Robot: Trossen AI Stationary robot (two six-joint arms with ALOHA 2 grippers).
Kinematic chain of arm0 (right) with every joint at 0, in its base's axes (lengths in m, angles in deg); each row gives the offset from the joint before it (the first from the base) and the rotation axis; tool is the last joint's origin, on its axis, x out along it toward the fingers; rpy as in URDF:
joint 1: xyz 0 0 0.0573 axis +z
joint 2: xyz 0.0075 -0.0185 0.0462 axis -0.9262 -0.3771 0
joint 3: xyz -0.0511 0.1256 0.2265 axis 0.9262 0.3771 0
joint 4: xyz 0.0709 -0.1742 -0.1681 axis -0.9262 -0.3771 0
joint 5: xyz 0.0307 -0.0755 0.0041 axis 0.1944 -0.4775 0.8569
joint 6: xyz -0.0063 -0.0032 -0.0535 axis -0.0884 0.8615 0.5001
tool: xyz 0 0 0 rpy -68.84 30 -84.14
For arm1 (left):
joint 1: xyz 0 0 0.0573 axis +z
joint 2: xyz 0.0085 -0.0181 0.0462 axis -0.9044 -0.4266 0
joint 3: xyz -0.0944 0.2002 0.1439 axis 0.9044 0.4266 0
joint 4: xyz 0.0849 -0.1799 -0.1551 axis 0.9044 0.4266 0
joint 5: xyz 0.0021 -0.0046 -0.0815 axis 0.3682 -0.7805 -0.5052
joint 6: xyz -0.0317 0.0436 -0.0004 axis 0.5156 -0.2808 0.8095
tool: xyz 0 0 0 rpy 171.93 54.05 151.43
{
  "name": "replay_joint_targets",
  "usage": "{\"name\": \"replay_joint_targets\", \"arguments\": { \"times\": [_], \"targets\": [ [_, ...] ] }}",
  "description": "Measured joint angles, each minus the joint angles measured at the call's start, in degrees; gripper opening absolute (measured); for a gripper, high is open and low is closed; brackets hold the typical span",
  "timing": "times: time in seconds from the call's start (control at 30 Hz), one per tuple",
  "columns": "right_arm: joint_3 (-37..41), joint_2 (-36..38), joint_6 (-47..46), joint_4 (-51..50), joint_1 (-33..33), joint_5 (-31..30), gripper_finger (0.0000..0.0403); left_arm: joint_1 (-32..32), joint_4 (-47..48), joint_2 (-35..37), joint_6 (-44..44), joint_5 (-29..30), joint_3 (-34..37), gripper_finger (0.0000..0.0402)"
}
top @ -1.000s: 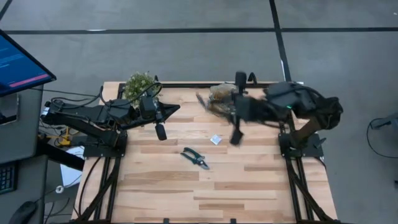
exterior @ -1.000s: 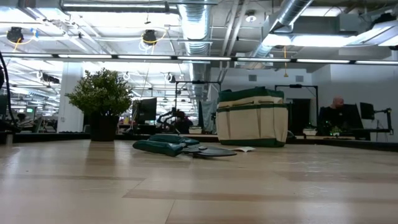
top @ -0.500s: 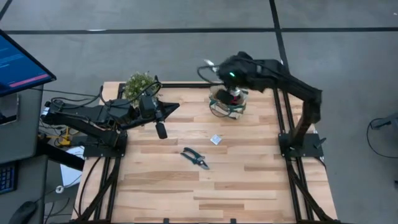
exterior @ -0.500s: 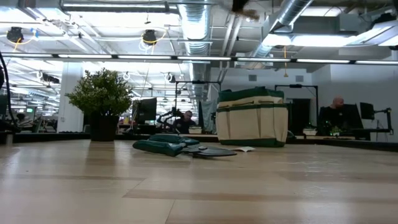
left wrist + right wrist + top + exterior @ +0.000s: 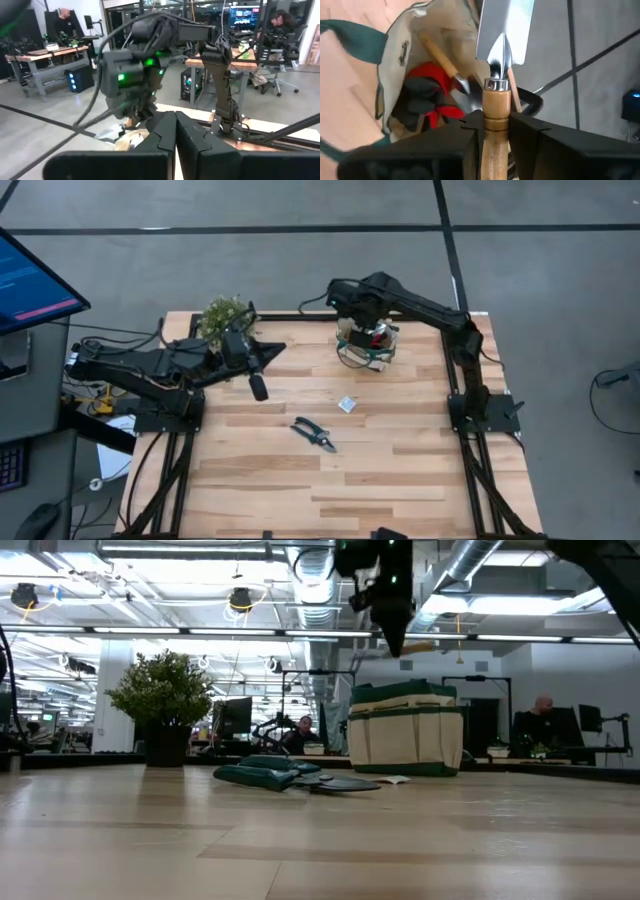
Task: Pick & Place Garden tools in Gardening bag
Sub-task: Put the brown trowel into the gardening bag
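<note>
Wooden-handled trowel (image 5: pixel 496 90) in right claw (image 5: pixel 495 131), above gardening bag (image 5: pixel 395 65)

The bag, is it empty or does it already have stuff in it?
Not empty. The bag stands open with a red-and-black item and a wooden-handled tool inside.

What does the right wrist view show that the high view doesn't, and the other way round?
Only the right wrist view shows the right gripper clamped on the wooden handle of a silver trowel, and, inside the gardening bag, a red-and-black item and a second wooden-handled tool.

Only the high view shows the pruning shears and the white packet lying on the table, the potted plant at the far edge, and the left gripper waiting beside it.

Both show the bag and something red inside it.
</note>
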Motion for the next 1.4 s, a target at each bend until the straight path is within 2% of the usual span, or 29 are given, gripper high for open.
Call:
{"name": "replay_joint_targets", "arguments": {
  "times": [0.23, 0.43, 0.63, 1.17, 1.4],
  "targets": [
    [8.67, 0.81, -0.85, 0.08, -0.65, -0.27, 0.0055, 0.0, -0.02, 1.48, 0.0, 0.38, 0.0, 0.0007],
    [16.2, 4.32, -0.77, 0.09, 0.55, -0.14, 0.0055, 0.0, 0.03, 2.21, 0.0, 0.38, 0.0, 0.0005],
    [20.23, 4.49, 4.81, 0.18, 1.64, -0.09, 0.0055, 0.0, 0.05, 2.25, 0.0, 0.38, 0.0, 0.0005],
    [20.89, 2.33, 12.17, 2.71, 0.8, -0.53, 0.0055, 0.0, 0.03, 2.22, 0.0, 0.36, 0.0, 0.0007],
    [20.89, 2.31, 12.96, 7.01, 0.86, -0.53, 0.0055, 0.0, 0.04, 2.22, 0.0, 0.36, 0.0, 0.0008]
  ]
}}
